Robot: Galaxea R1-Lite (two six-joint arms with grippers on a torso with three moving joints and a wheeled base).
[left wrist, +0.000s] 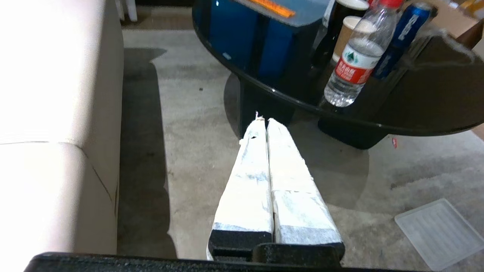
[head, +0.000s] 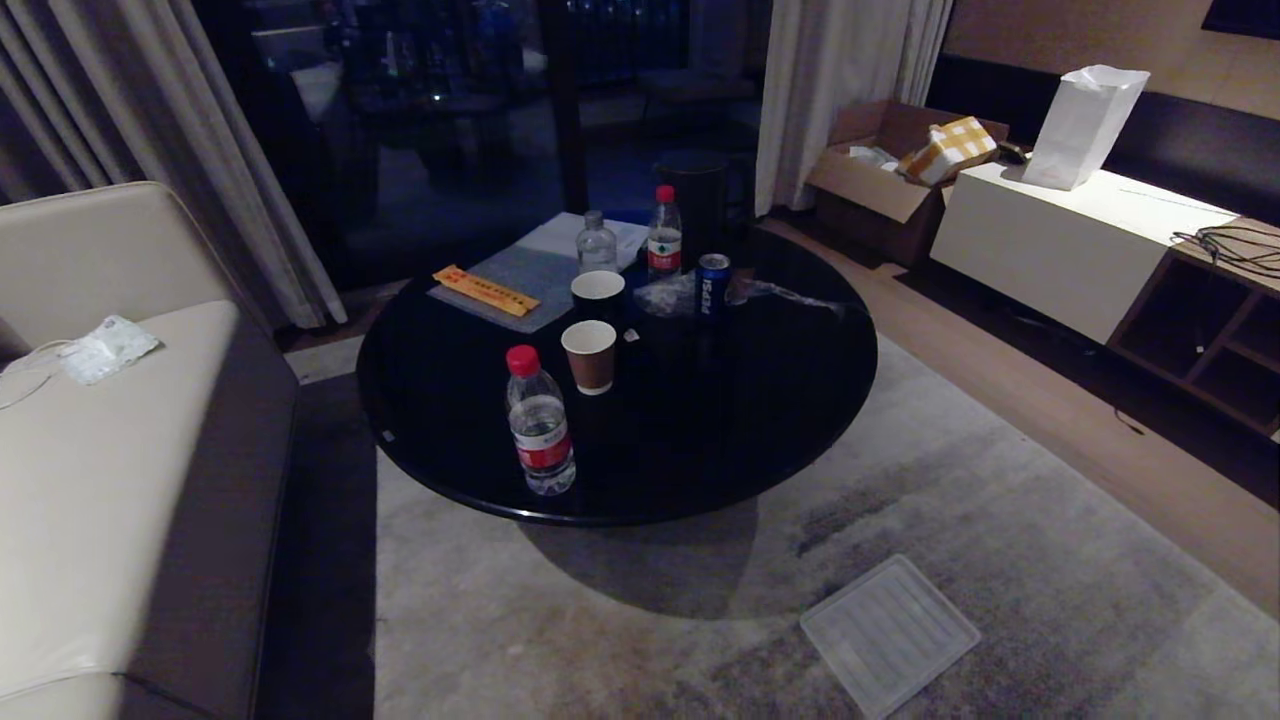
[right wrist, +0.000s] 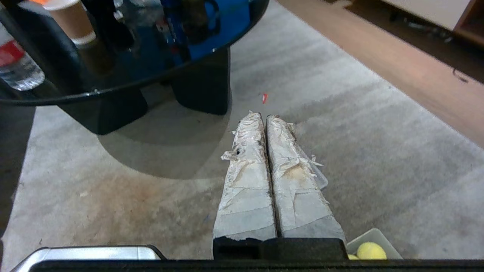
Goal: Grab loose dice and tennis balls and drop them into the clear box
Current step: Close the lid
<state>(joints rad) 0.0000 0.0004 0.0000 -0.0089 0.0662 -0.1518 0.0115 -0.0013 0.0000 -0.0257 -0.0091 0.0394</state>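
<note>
Above the grey carpet [right wrist: 378, 158], both tools are hanging clenched on nothing: the left tool [left wrist: 263, 120] is pointing toward the round black worktop [head: 760, 400], and the right tool [right wrist: 261, 115] toward its base. At the right tool's five o'clock, the clear box [right wrist: 382, 238] is lying on the carpet, holding a tennis ball [right wrist: 369, 250] (only a corner is showing). On the carpet at the worktop's five o'clock, a ribbed lid [head: 888, 632] is lying flat.
</note>
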